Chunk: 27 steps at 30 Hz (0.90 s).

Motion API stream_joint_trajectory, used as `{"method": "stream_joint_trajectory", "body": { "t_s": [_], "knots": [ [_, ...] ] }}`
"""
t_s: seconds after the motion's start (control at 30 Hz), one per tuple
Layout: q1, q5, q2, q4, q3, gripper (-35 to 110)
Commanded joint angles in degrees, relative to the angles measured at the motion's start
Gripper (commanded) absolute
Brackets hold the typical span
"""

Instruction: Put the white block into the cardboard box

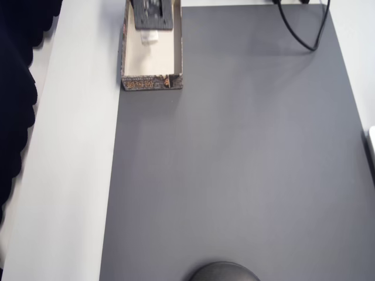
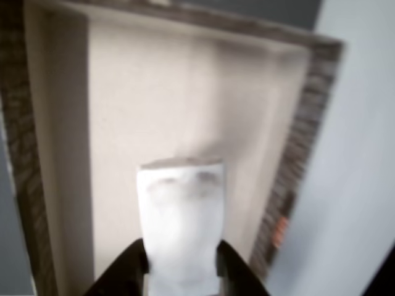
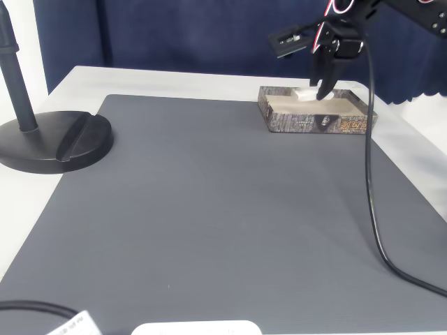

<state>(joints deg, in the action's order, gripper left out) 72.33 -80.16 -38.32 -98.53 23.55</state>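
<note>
Hand [image 2: 182, 262]: my fingers squeeze the white block [image 2: 181, 216], one each side.
Block: hangs over the cardboard box [image 2: 296, 185], inside its walls.
Next, I think: go low, let go slow, no bounce.

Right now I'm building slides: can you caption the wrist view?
Gripper holding the white block over the cream interior of the cardboard box.
</note>
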Motion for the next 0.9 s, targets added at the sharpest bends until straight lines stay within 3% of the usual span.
{"method": "stream_joint_trajectory", "body": {
  "t_s": [0.0,0.87],
  "knots": [
    [-1.0,1.1,0.2,0.3,-5.1,-2],
    [-0.9,5.0,7.8,0.3,-11.5,-2]
  ]
}}
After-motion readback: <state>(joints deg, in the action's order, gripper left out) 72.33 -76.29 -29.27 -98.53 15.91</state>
